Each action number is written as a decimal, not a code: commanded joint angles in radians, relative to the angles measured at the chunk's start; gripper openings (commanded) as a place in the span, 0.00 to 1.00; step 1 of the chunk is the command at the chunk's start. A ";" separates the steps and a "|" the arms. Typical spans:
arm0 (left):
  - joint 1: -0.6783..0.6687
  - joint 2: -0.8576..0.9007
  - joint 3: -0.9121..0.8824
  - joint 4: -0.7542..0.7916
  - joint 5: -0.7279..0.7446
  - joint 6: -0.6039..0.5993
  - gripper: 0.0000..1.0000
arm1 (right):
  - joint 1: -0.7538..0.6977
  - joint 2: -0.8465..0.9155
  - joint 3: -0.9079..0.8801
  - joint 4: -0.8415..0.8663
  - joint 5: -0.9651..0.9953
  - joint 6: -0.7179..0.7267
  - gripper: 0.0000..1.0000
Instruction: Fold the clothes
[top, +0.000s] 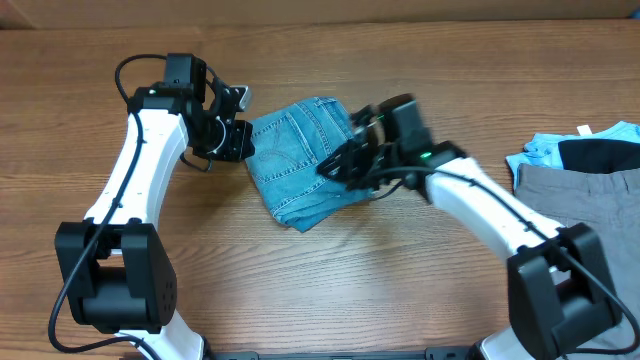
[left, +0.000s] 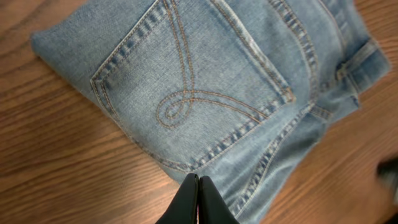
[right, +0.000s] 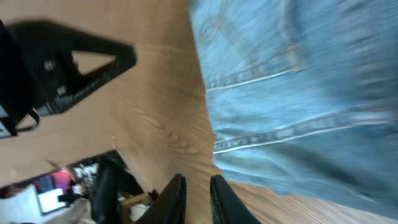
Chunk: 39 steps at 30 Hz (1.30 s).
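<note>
The light blue denim jeans (top: 300, 165) lie folded into a compact bundle at the table's middle. In the left wrist view (left: 205, 81) a stitched back pocket faces up. My left gripper (top: 240, 140) is at the bundle's left edge; its jaws (left: 198, 182) are shut with nothing between them, their tips at the denim's edge. My right gripper (top: 340, 165) hovers over the bundle's right side. Its jaws (right: 198, 190) are a narrow gap apart and empty, over bare wood beside the blurred jeans (right: 298, 93).
Plain grey trousers (top: 580, 195) lie at the right edge, with a black garment (top: 600, 152) and a pale-blue one (top: 540, 148) behind them. The left arm's gripper shows as a dark shape in the right wrist view (right: 62, 56).
</note>
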 joint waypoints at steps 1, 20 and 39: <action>-0.005 -0.006 -0.058 0.032 0.008 0.019 0.04 | 0.064 0.054 -0.004 0.047 0.106 0.045 0.15; -0.002 -0.006 -0.158 0.128 0.053 -0.030 0.22 | 0.070 0.243 -0.003 -0.254 0.198 0.190 0.04; -0.005 -0.006 -0.156 0.211 0.072 -0.003 0.04 | -0.024 -0.089 0.057 -0.268 0.039 -0.109 0.04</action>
